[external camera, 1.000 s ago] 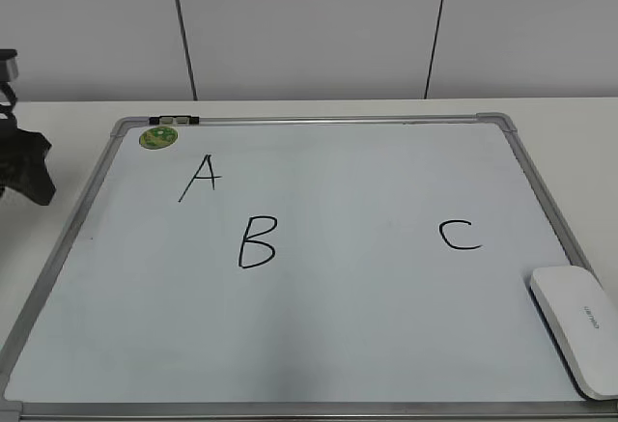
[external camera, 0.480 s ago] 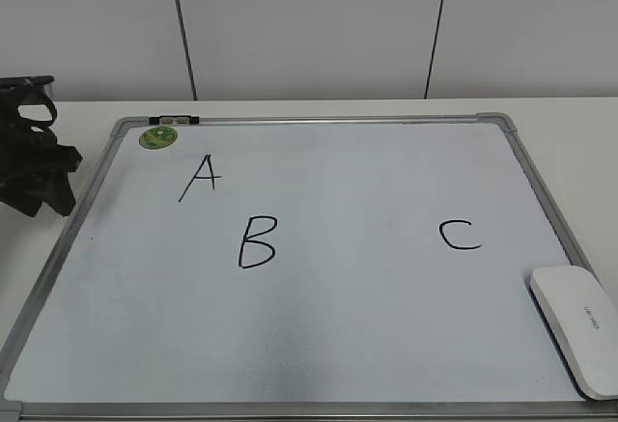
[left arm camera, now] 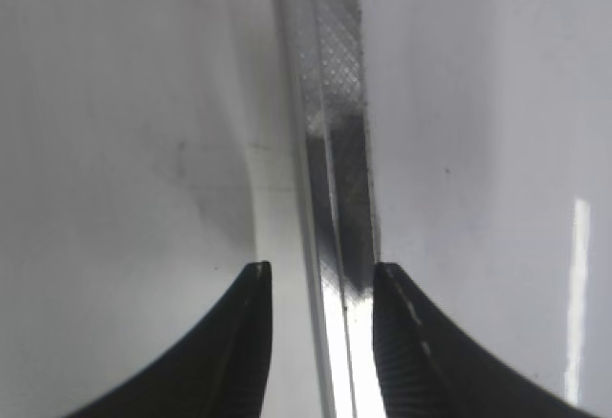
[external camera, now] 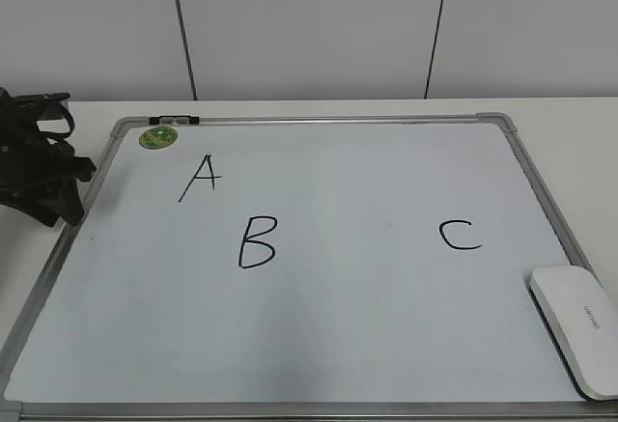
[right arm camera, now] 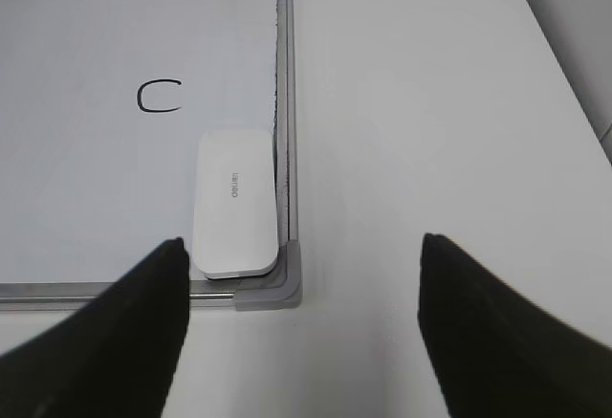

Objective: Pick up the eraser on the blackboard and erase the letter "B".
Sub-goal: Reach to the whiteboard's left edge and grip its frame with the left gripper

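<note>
The blackboard (external camera: 319,120) lies flat on the table, with black letters on it. The letter "B" (external camera: 258,241) is left of centre. The eraser (external camera: 577,323) lies in the board's near right corner. It also shows in the right wrist view (right arm camera: 234,203), tight against the frame. My right gripper (right arm camera: 301,244) is open wide and empty, above the table near that corner (right arm camera: 273,292), and is out of the exterior view. My left gripper (external camera: 68,205) hangs over the board's left edge. Its jaws (left arm camera: 320,270) are a little apart and straddle the frame rail (left arm camera: 335,102).
A black "A" (external camera: 200,177) and a round green magnet (external camera: 158,136) are at the board's top left. A black "C" (external camera: 460,235) is right of centre, also in the right wrist view (right arm camera: 158,96). White table (right arm camera: 430,102) lies right of the board; a white wall stands behind.
My left gripper has moved right, from over the table's left side to the board's left frame. The eraser and the letters have not moved.
</note>
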`<state>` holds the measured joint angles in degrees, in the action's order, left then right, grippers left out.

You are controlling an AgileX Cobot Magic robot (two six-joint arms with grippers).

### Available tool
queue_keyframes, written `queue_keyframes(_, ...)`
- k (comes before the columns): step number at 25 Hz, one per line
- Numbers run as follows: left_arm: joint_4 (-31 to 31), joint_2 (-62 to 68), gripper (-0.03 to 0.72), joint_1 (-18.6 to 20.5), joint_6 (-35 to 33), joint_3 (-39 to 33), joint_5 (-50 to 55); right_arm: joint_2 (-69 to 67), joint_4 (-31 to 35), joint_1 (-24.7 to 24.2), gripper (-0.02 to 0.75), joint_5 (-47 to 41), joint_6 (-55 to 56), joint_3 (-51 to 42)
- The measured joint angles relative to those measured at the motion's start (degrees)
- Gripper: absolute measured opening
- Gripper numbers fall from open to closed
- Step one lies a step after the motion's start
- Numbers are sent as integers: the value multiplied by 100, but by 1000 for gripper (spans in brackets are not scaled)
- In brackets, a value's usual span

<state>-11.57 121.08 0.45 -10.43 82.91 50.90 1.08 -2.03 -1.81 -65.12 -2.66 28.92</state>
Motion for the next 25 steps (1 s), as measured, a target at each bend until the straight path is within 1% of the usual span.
queue_keyframes(12, -20, 170, 233, 0, -9, 47, -58, 0, 0, 0, 574, 0, 0, 0)
queue_keyframes(14, -44, 170, 197, 0, -9, 55, -23, 0, 0, 0, 574, 0, 0, 0)
queue_keyframes(17, -92, 170, 60, 0, -9, 69, 1, 0, 0, 0, 574, 0, 0, 0)
queue_keyframes(18, -92, 170, 34, 0, -9, 80, 13, 0, 0, 0, 574, 0, 0, 0)
queue_keyframes(20, -117, 170, 17, 0, 30, 73, 24, 0, 0, 0, 574, 0, 0, 0)
queue_keyframes(25, -130, 170, 14, 0, 52, 73, 24, 0, 0, 0, 574, 0, 0, 0)
